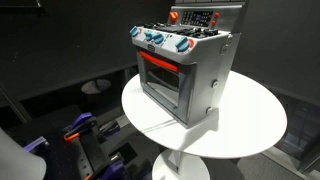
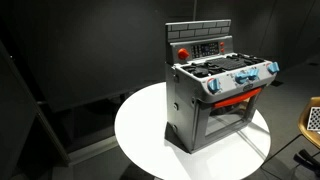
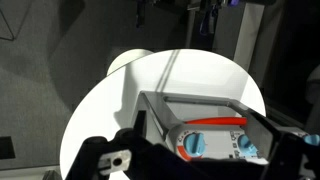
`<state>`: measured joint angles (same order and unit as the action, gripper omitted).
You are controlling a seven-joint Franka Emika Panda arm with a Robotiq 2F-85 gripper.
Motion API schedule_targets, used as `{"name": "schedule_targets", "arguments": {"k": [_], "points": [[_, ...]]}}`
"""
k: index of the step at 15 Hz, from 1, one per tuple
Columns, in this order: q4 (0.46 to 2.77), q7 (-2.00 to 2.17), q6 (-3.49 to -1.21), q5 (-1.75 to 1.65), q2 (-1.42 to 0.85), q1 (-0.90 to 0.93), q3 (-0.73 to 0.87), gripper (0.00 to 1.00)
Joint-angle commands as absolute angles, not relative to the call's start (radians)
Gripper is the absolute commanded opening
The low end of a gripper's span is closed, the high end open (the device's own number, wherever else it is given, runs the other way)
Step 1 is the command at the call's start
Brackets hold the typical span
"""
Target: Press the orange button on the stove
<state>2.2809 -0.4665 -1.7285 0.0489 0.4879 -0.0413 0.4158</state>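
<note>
Far from tool (image 3: 205,165), orange button (image 2: 183,52)

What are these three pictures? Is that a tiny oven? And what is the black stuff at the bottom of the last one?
Yes, it is a toy stove, standing on a round white table. Two pictures come from cameras set up in the room, looking at the stove from different sides. The third comes from a camera on a robot arm's wrist, looking down at the stove. The dark shapes along its bottom edge are the robot's gripper, a hand with two fingers. The fingers are spread apart and hold nothing. The orange button sits on the stove's back panel, and nothing is touching it.
</note>
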Motion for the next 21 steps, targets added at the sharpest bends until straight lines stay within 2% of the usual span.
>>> {"name": "schedule_targets", "arguments": {"k": [1, 12, 21], "points": [[2.277, -0.482, -1.725, 0.065, 0.479, -0.08, 0.385, 1.0], [2.252, -0.463, -1.777, 0.084, 0.44, -0.082, 0.354, 1.0], [2.224, -0.41, -1.993, 0.133, 0.377, -0.066, 0.266, 1.0]]}}
